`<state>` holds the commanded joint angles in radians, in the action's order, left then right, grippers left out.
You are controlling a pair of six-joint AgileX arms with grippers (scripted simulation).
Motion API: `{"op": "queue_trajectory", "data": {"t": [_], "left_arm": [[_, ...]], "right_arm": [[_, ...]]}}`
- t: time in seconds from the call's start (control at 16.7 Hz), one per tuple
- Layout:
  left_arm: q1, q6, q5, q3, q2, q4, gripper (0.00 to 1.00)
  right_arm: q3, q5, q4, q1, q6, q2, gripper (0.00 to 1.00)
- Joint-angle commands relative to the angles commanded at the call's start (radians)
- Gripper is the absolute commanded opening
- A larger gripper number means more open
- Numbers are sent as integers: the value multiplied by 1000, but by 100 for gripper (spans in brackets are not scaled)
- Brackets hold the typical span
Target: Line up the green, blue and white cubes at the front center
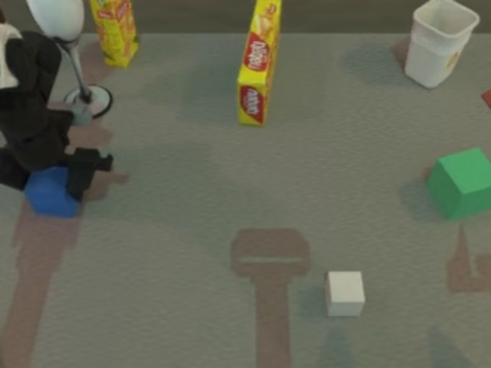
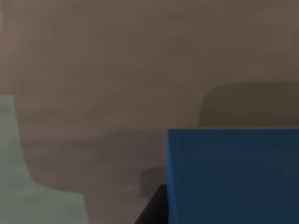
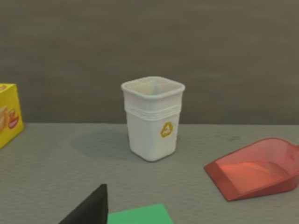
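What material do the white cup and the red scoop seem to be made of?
The white cup looks like thin matte plastic: ribbed bands under its rim and a small yellow printed mark suggest a moulded tub. The red scoop looks like translucent plastic, since its thin walls let light through. As this is a rendering, both are guesses.

Grey textured surface (image 1: 176, 253) with reddish-brown T mark (image 1: 271, 264). White cube (image 1: 345, 293) just right of the T; green cube (image 1: 461, 182) farther right; blue cube (image 1: 51, 192) far left; yellow boxes (image 1: 259, 65), white cup (image 1: 439, 42) behind.
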<state>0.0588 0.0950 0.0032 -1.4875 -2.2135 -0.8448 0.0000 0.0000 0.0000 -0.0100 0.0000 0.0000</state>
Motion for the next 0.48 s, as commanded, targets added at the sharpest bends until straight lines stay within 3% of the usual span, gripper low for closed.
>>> {"op": "queue_trajectory", "data": {"t": [0.48], "left_arm": [[-1,-1,2,-6,20,-7,0]], "right_arm": [[0,0,0,0,0,0,100]]}}
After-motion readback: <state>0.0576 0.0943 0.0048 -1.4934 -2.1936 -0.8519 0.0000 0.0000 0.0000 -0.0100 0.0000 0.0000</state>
